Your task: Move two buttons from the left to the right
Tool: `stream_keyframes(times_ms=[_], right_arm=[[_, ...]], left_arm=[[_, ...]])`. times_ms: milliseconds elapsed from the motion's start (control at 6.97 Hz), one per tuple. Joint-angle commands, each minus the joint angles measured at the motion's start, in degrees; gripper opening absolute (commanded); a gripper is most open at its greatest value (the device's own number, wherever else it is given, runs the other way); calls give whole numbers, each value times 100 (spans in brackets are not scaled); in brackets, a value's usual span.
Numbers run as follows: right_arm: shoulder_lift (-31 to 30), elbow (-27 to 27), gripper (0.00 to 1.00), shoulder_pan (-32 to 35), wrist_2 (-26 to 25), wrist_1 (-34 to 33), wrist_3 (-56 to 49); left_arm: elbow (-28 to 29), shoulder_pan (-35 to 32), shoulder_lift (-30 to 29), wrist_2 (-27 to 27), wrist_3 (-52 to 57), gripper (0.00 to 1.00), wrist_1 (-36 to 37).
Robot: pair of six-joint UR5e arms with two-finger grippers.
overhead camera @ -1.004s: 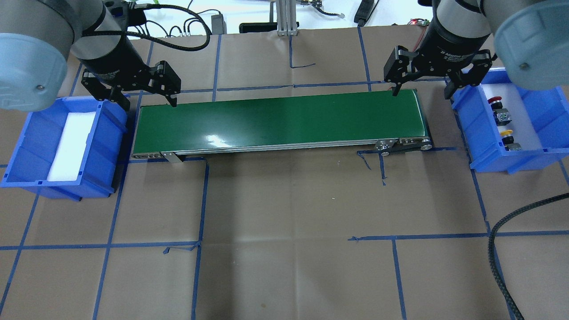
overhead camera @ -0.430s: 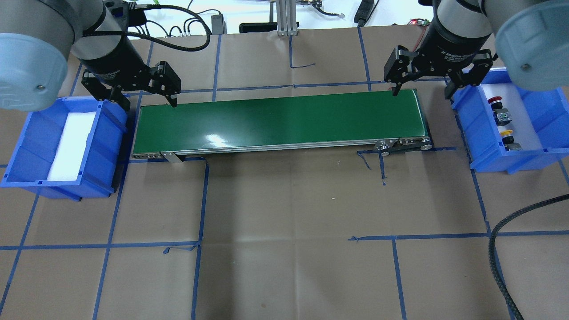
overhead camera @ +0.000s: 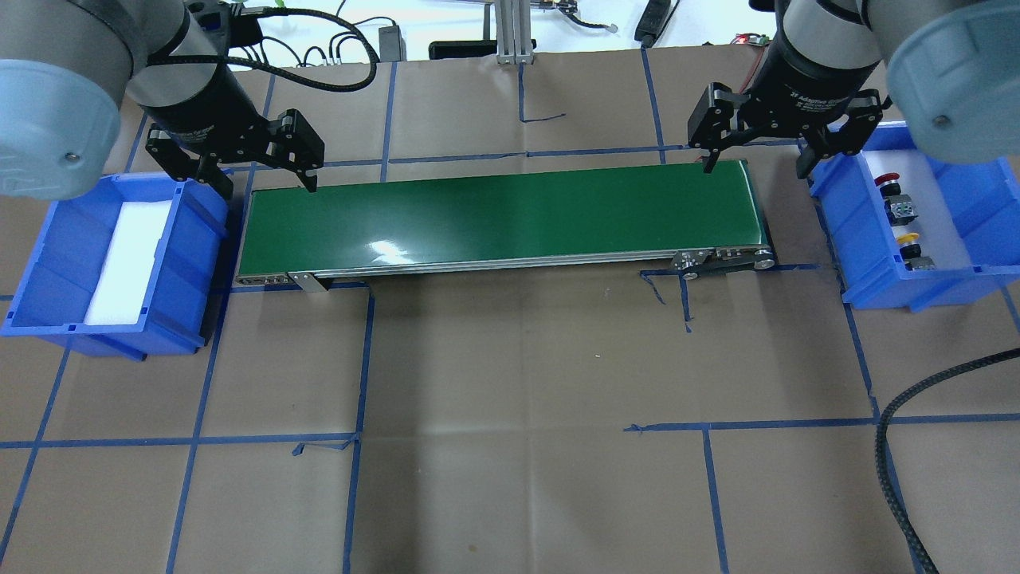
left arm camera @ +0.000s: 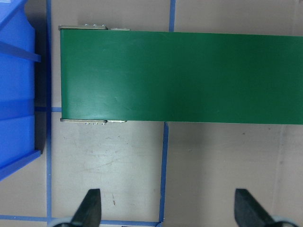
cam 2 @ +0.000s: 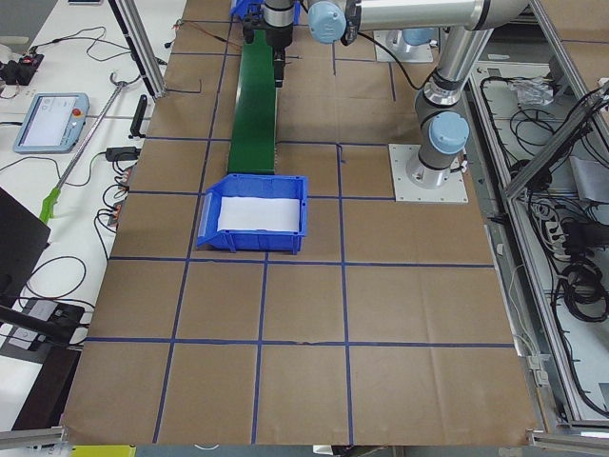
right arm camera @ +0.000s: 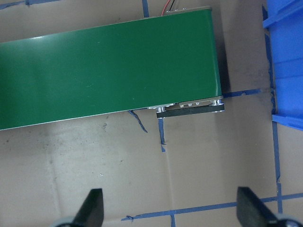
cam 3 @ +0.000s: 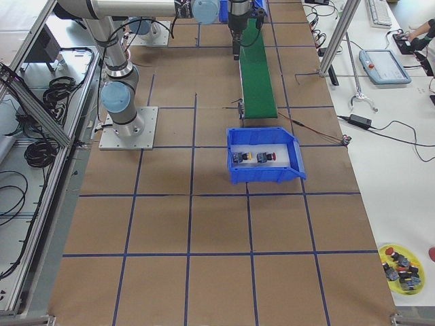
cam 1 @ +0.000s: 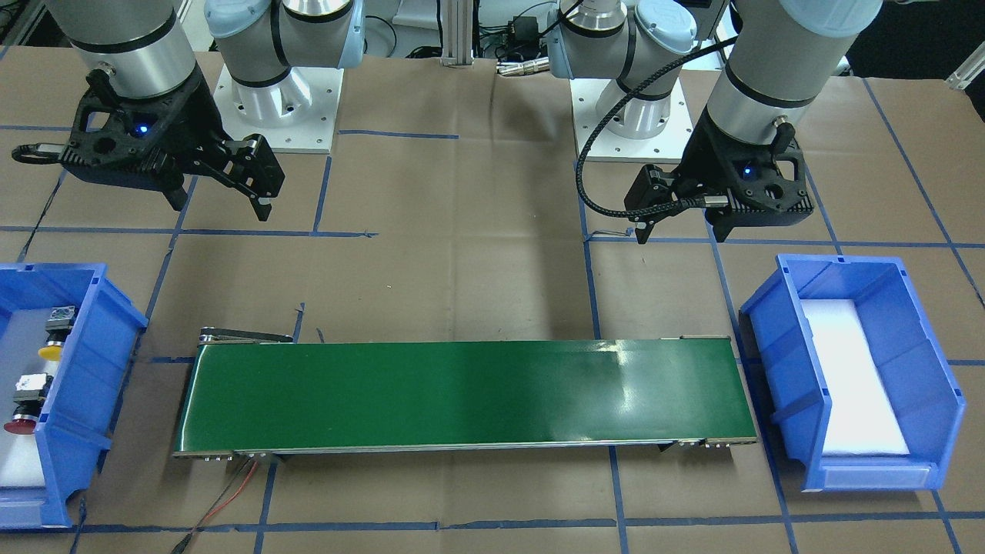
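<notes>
The red button and the yellow button lie on white foam in the blue bin on the right. They also show in the front view as the yellow button and the red button. My right gripper is open and empty, hanging above the green conveyor belt's right end. My left gripper is open and empty above the belt's left end, beside the left blue bin, which holds only white foam.
A black braided cable loops over the table's front right. Red wires trail from the belt's end on the operators' side. A yellow plate with several spare buttons sits off the table. Blue tape lines mark the brown paper.
</notes>
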Motion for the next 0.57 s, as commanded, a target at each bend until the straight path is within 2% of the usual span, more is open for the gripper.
stream_keyframes(times_ms=[0, 430], right_arm=[[47, 3, 100, -5, 11, -3, -13], [47, 3, 100, 3, 3, -3, -39]], left_arm=[[0, 0, 1, 0, 0, 100, 0], [0, 0, 1, 9, 0, 100, 0]])
